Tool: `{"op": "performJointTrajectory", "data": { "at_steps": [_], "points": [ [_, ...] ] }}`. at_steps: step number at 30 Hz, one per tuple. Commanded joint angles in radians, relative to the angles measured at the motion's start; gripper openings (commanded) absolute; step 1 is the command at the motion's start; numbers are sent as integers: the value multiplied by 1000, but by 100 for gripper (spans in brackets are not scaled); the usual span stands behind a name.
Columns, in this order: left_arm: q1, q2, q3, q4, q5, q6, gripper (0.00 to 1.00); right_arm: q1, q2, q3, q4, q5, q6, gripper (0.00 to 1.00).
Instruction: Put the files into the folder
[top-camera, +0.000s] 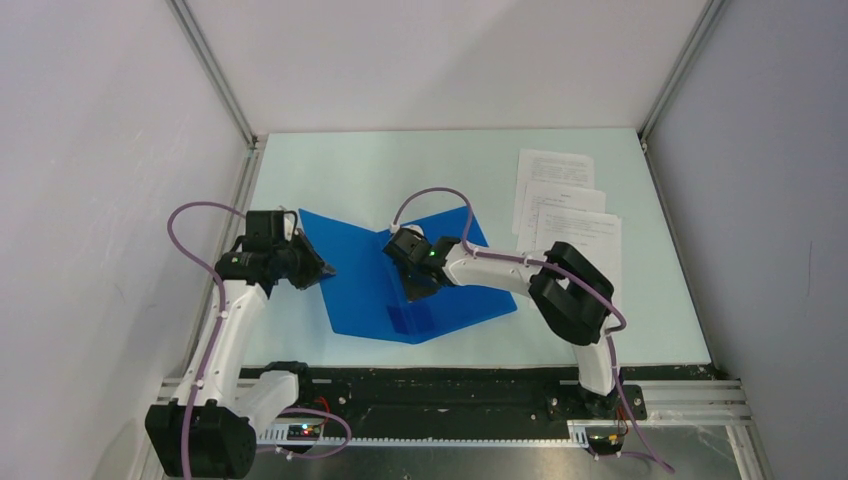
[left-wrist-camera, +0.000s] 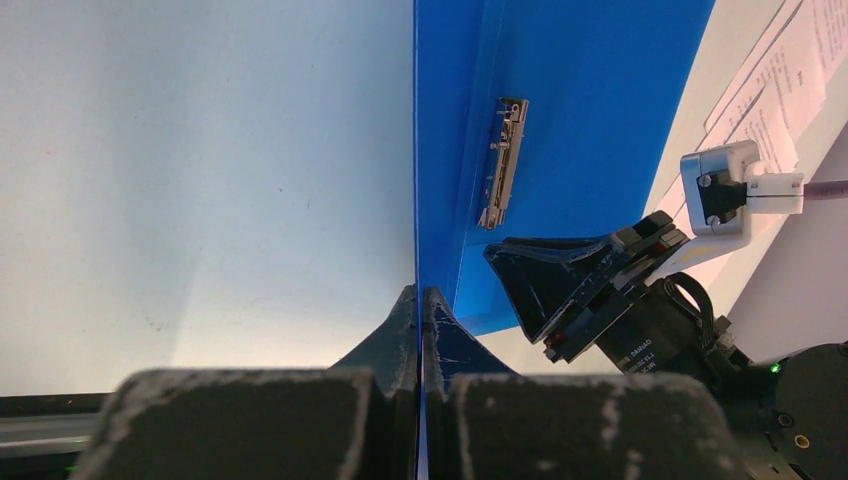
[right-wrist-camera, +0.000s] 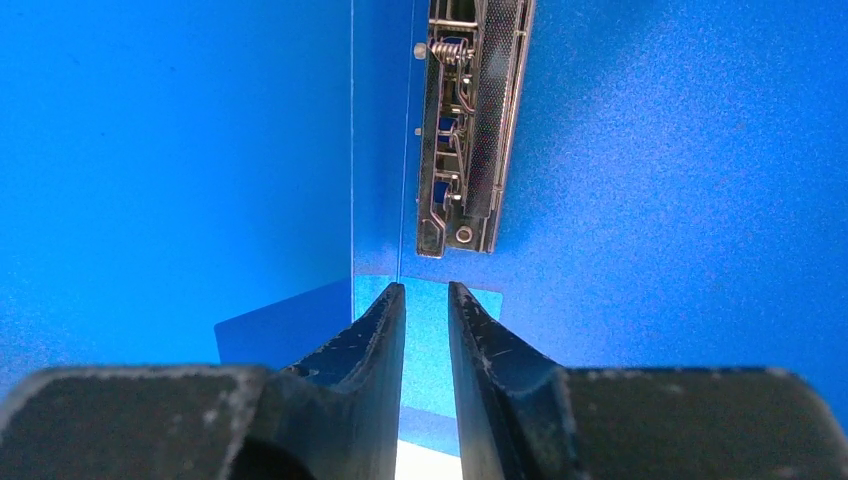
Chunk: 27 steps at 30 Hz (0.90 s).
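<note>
Though half open, folder (top-camera: 365, 285) in left claw (left-wrist-camera: 421, 300).

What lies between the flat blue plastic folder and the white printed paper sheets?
A bare strip of pale table, crossed above by the right arm, seen in the top view.

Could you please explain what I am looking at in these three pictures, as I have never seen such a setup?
These are two white robot arms bolted to a pale table, each ending in a black two-finger gripper. The wide picture comes from a fixed camera above and behind them. The other two come from a camera on each wrist, looking along its fingers. On the table lie an opened bright blue plastic folder and, at the far right, white printed paper sheets. The left gripper is pinched on one cover's edge. The right gripper, slightly open and empty, hovers near the folder's metal clip.
</note>
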Motion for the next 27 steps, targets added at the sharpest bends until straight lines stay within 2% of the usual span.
{"op": "performJointTrajectory", "data": {
  "at_steps": [1, 11, 19, 21, 23, 27],
  "points": [
    [-8, 12, 15, -1, 1, 20, 0, -5, 27, 49, 13, 4, -14, 25],
    [-8, 16, 19, 0, 6, 28, 0, -17, 51, 50, 24, 2, -8, 22],
    [-8, 14, 20, -1, 13, 31, 0, -18, 56, 49, 22, 8, -6, 13],
    [-9, 14, 20, 0, 13, 32, 0, -15, 49, 49, 22, 2, -10, 18],
    [-9, 14, 21, -1, 13, 32, 0, -11, 33, 49, 20, 11, -12, 33],
    [-9, 14, 25, -2, 14, 32, 0, -4, -12, 49, 34, 46, -19, 33]
  ]
}}
